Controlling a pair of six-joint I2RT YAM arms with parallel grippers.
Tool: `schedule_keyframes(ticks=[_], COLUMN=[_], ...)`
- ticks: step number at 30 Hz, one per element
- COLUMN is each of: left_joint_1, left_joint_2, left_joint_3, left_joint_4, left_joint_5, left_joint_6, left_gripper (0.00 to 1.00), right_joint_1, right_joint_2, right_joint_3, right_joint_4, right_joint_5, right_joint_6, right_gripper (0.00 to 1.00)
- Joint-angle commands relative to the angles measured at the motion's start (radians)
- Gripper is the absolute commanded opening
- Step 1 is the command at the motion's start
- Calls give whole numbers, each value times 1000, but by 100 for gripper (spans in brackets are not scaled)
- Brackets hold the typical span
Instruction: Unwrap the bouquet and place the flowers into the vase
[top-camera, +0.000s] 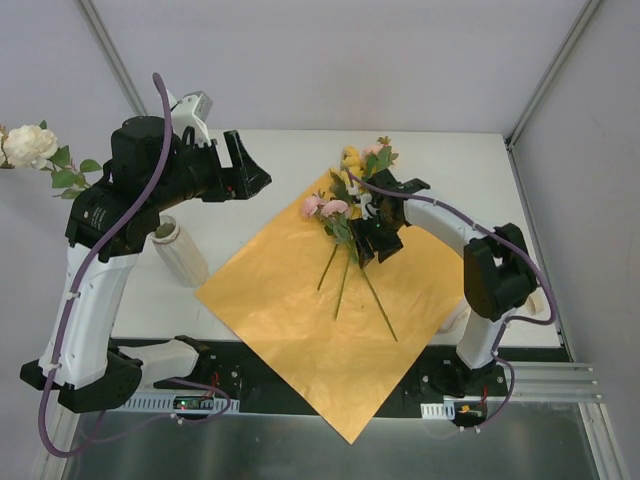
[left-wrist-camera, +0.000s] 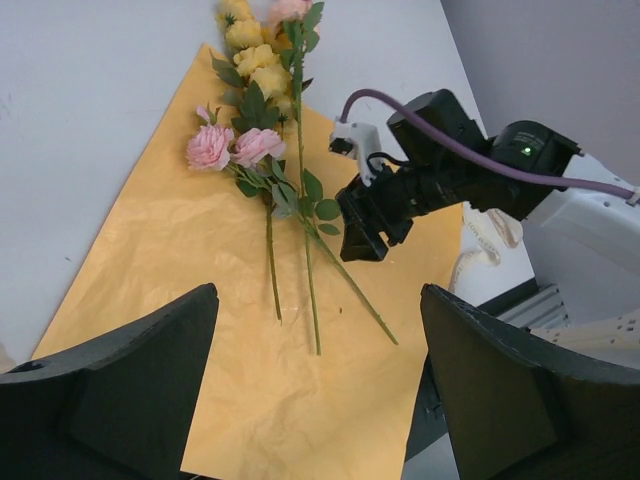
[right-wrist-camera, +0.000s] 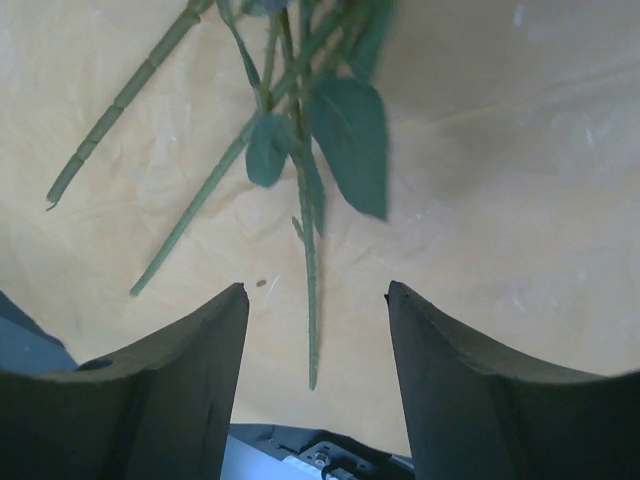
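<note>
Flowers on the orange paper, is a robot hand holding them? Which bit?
Nothing is held. The flowers lie loose on the orange paper. The right gripper is open over their stems, and the left gripper is open and empty.

No legible text or labels — any view

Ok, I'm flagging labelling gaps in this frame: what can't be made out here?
Top view: vase mouth partly behind the left arm.
Top view: white rose cut by the left edge, stem hidden behind that arm.
Right wrist view: flowers lose their blooms beyond the top edge; leaves blurred.
</note>
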Motion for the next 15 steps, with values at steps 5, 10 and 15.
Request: schedule_keyframes(ticks=[5,10,15], left_joint_1=[4,4,4], left_joint_2=[18,15,12], left_joint_3=[18,5,5], left_joint_4=[-9,-18,-21], left_joint_5=[35,37,41], left_joint_6=[-27,-34,-40], left_gripper=[82,82,81], right_joint_1=[120,143,148], right_joint_2=[119,138,156], right_joint_3=[4,-22,-16], right_joint_4=[104,153,156], right_joint_5=[191,262,247], right_joint_6=[-49,-48,-42], right_gripper=[48,29,2])
